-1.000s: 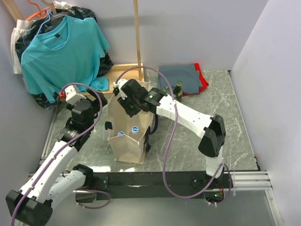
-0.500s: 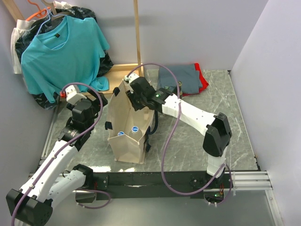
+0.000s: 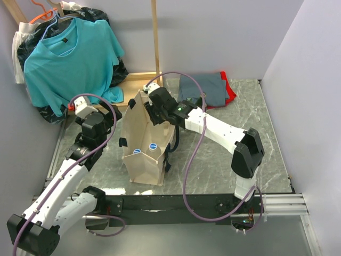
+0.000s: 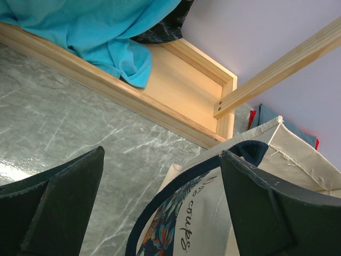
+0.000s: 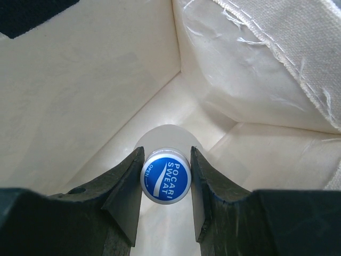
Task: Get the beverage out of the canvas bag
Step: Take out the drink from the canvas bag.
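One bottle (image 5: 166,136): inside the canvas bag (image 3: 141,162), blue cap (image 5: 165,181) up.
Right gripper (image 5: 165,160): narrow, pinching the cap; cloth close all around.
Left gripper (image 4: 161,154): wide, just beside bag.
Behind: blue shirt (image 3: 69,53), wooden frame (image 4: 176,69).

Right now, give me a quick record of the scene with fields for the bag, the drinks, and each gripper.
bag: canvas bag standing upright, open at the top
right gripper: inside the bag, shut on a blue bottle cap
other drinks: two more blue caps showing in the bag's near end
left gripper: open, beside the bag, holding nothing
progress: gripped bottle not yet out of the bag
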You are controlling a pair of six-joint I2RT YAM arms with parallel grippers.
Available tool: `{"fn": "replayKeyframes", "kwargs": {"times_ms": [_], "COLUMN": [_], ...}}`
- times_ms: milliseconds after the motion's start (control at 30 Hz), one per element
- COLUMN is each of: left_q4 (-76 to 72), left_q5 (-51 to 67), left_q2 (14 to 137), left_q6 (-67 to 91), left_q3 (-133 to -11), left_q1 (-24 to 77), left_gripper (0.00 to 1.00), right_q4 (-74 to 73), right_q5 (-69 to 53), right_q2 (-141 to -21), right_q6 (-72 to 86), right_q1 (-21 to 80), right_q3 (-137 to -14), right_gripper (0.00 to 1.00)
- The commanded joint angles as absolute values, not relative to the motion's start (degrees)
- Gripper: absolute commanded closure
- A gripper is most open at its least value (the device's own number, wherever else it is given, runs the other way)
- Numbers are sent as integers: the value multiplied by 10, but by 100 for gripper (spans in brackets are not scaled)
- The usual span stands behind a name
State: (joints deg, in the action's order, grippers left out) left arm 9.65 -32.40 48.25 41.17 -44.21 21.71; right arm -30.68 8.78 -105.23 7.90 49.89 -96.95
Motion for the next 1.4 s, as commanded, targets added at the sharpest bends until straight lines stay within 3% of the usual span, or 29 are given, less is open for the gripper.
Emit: {"fn": "replayKeyframes", "kwargs": {"times_ms": [0, 1067, 1367], "left_q4": [78, 84, 85], "left_q5": [-316, -319, -318], "left_q2": [484, 468, 461], "left_q6": [404, 409, 409], "left_q3": [-437, -432, -431], "left_q1": [216, 216, 216], "left_gripper": [4, 4, 4], "right_q4": [-238, -219, -273], "right_q5": [98, 120, 119], "right_q2": [-977, -896, -912], "right_q6": [83, 50, 48], "right_q1": [498, 524, 529], "right_q3": [-976, -993, -1054], "right_gripper": [100, 100, 100]}}
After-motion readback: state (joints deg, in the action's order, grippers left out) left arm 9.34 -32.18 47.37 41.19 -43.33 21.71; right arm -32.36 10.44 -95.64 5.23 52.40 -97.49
